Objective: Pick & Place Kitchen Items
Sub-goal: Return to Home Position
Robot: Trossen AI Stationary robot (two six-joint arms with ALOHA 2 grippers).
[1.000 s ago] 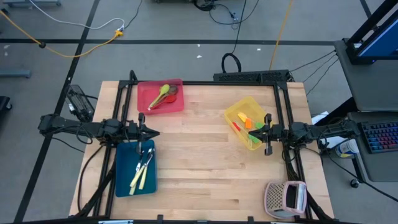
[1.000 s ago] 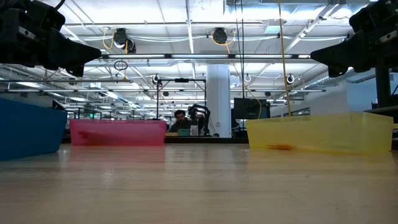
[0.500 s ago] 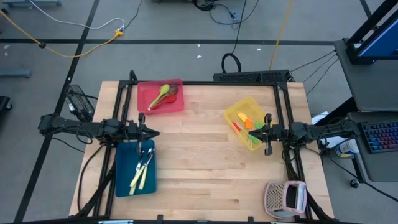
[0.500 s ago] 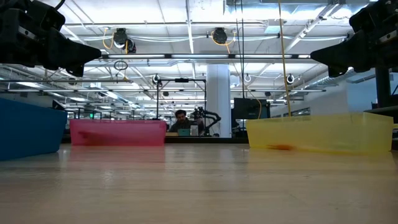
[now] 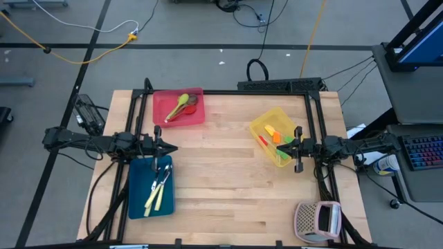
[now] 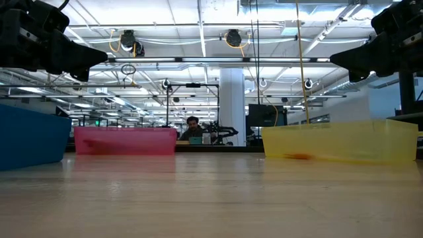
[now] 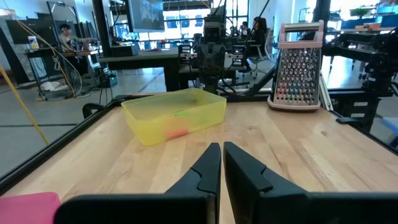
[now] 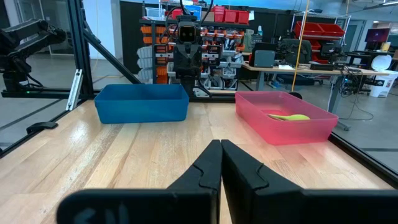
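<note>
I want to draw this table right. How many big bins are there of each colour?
Red bin: 1
Yellow bin: 1
Blue bin: 1
Total: 3

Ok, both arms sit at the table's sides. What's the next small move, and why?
Probably none beyond parking: the left gripper and right gripper are shut and empty, and every utensil I can see already lies in a bin: spoons in the red bin, knives in the blue bin, spatulas in the yellow bin. I'd end the run here.
</note>
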